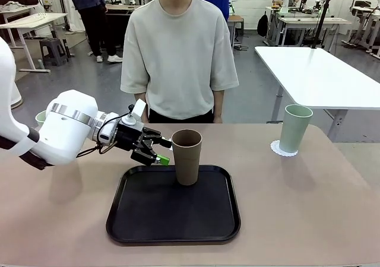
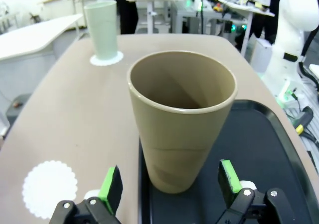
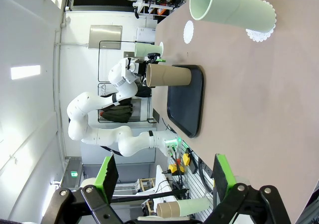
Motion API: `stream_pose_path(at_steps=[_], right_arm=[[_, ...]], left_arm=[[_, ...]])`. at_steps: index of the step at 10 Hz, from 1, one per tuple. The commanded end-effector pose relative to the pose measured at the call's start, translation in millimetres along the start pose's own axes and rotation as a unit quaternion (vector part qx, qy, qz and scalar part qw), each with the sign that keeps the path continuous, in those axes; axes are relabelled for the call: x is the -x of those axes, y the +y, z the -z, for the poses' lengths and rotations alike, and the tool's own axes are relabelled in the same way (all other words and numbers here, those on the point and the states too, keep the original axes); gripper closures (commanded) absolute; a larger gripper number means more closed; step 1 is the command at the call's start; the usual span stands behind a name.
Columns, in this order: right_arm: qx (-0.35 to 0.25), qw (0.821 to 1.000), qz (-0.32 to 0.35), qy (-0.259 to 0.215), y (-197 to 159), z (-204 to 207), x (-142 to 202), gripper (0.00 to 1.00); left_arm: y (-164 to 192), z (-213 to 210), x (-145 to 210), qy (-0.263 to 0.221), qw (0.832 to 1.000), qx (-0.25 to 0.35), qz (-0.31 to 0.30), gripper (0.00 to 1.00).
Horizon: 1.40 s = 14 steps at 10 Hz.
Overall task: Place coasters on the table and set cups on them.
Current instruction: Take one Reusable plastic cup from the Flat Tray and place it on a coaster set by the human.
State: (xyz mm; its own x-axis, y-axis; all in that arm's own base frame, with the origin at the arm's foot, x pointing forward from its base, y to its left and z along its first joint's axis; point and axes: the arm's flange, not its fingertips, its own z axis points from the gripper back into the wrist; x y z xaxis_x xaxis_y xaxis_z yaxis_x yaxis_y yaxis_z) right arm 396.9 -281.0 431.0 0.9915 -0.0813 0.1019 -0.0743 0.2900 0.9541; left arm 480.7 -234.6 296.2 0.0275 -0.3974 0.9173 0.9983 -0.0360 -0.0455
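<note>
The left end effector (image 1: 155, 150) is spread wide and holds nothing. Its two green pads (image 2: 111, 187) stand on either side of the brown cup (image 1: 187, 156), well above the base, but they do not touch it. The brown cup stands upright at the back of the black tray (image 1: 172, 231), which sits in the middle of the desk (image 1: 309, 219). In the left wrist view, one white coaster (image 2: 50, 188) lies bare on the desk just beside the tray, on the far side toward the person. Another coaster (image 1: 276, 149) is well off to the right, and a pale green cup (image 1: 294, 128) already stands on it. In the right wrist view, a second pale green cup (image 3: 148, 50) shows past the left arm. I cannot tell if a coaster is under it. The right end effector (image 3: 164, 176) is spread wide too and holds nothing. It hangs well away from the cups. So I think the step now is picking up the brown cup. Next, the pads should squeeze in gently on both sides of the cup. Then the cup must go straight up so it clears the tray's rim, move over to the bare coaster, and be set down in its middle. The cup is tall and thin at the bottom, so a crooked push could tip it.
</note>
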Motion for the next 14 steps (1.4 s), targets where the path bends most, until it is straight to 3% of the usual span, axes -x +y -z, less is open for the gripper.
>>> stream_pose_path(at_steps=[1, 13, 14], right_arm=[[0.001, 1.000, -0.002, -0.004, 0.5, 0.8, -0.6, 0.00], [0.001, 1.000, -0.002, -0.004, 0.5, 0.8, -0.6, 0.00], [0.001, 1.000, -0.002, -0.004, 0.5, 0.8, -0.6, 0.00]], left_arm=[[14.4, 3.2, 2.8, -0.012, 1.000, -0.004, 0.006, 0.00], [12.3, 8.6, 8.6, -0.008, 1.000, 0.009, -0.009, 0.00], [16.7, 10.8, 11.5, -0.032, 0.999, 0.015, 0.023, 0.00]])
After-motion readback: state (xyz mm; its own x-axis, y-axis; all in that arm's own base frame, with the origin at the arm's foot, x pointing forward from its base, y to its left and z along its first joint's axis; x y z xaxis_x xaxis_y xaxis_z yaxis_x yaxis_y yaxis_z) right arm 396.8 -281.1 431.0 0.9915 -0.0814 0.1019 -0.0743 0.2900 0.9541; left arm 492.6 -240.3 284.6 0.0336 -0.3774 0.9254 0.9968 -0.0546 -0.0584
